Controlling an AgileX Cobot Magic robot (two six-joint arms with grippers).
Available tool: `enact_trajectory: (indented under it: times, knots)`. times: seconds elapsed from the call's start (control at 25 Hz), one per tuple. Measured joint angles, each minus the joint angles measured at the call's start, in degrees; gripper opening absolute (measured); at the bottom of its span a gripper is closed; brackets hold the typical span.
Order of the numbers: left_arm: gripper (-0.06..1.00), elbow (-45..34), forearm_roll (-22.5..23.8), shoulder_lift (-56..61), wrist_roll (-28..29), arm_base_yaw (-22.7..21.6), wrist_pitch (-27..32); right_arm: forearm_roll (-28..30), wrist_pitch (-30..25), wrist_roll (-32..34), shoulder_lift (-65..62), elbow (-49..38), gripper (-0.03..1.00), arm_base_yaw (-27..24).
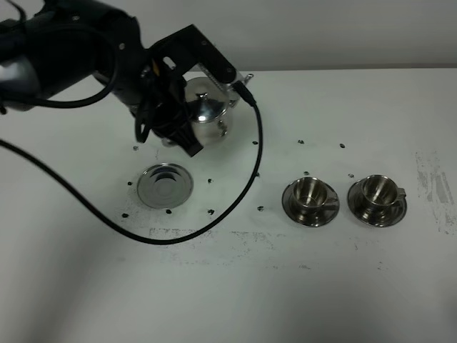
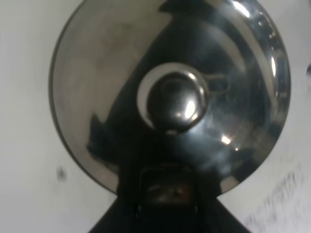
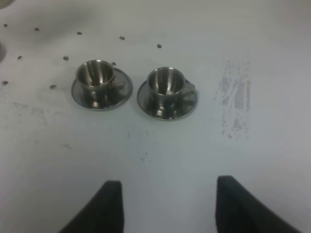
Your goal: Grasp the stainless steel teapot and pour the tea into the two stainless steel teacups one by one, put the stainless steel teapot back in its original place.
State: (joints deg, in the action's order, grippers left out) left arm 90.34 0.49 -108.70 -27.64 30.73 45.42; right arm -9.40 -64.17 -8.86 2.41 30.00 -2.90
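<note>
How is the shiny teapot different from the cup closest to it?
The teapot has a knobbed lid; the near cup is open on top. The teapot is gripped by the left hand; the cup sits free on a saucer. The teapot is bigger. Both are shiny steel.

Worktop [image 1: 357, 300]: white, matte, fills most of the high view.
Wall [image 1: 343, 32]: pale grey, plain, meets the worktop's far edge.
Marks: small dark specks [image 1: 301, 141] scattered mid-worktop; worn grey scuff patch [image 1: 437, 189] near its right edge.
Light: even, with soft shadows.
</note>
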Motion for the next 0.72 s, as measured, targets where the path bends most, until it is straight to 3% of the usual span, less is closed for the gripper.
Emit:
enact_trajectory:
  times: [0.44, 0.72]
  knots:
    - [0.2, 29.8, -2.6, -19.5, -8.3, 4.0, 8.1, 0.0, 0.0, 0.0, 0.0, 0.0, 0.42, 0.0]
    - [0.2, 39.6, -3.8, -24.8, -15.0, 7.2, 10.8, 0.0, 0.0, 0.0, 0.0, 0.0, 0.42, 0.0]
